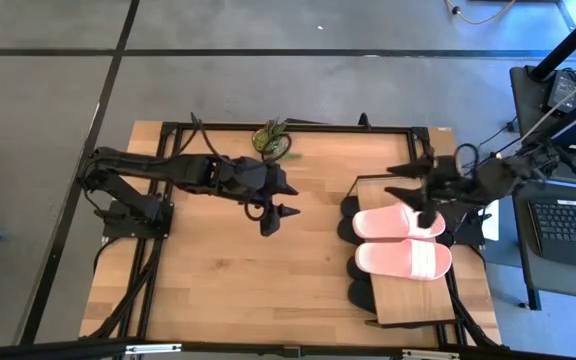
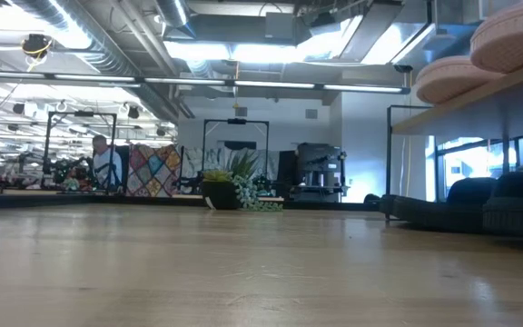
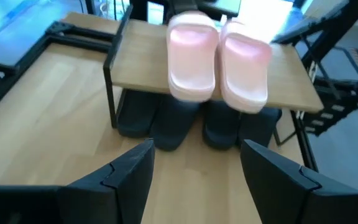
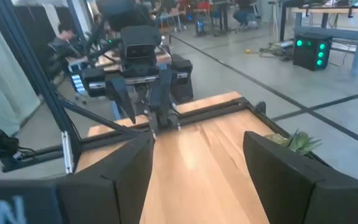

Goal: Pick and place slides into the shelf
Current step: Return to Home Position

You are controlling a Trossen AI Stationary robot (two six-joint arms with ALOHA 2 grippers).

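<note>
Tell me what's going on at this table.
Neither arm holds anything. The two pink slides lie side by side on top of the shelf, with the black slides tucked underneath it. The left gripper hovers open over the middle of the table. The right gripper hangs open above one end of the shelf.

The place is a robotics lab in an open industrial hall. A dark left arm [image 1: 168, 170] and right arm [image 1: 498, 175] are mounted on a black-framed wooden table [image 1: 238, 270], which stands on a grey floor [image 1: 298, 90] marked with dark lines. A laptop [image 1: 571, 222] sits on a side cart. Overhead run exposed ducts [image 2: 98, 41] and strip lights [image 2: 243, 50]. Farther back, a person [image 2: 105, 165] is among the benches beside another black frame [image 2: 234, 150]. A box with green lights [image 4: 309, 50] stands on the floor.
</note>
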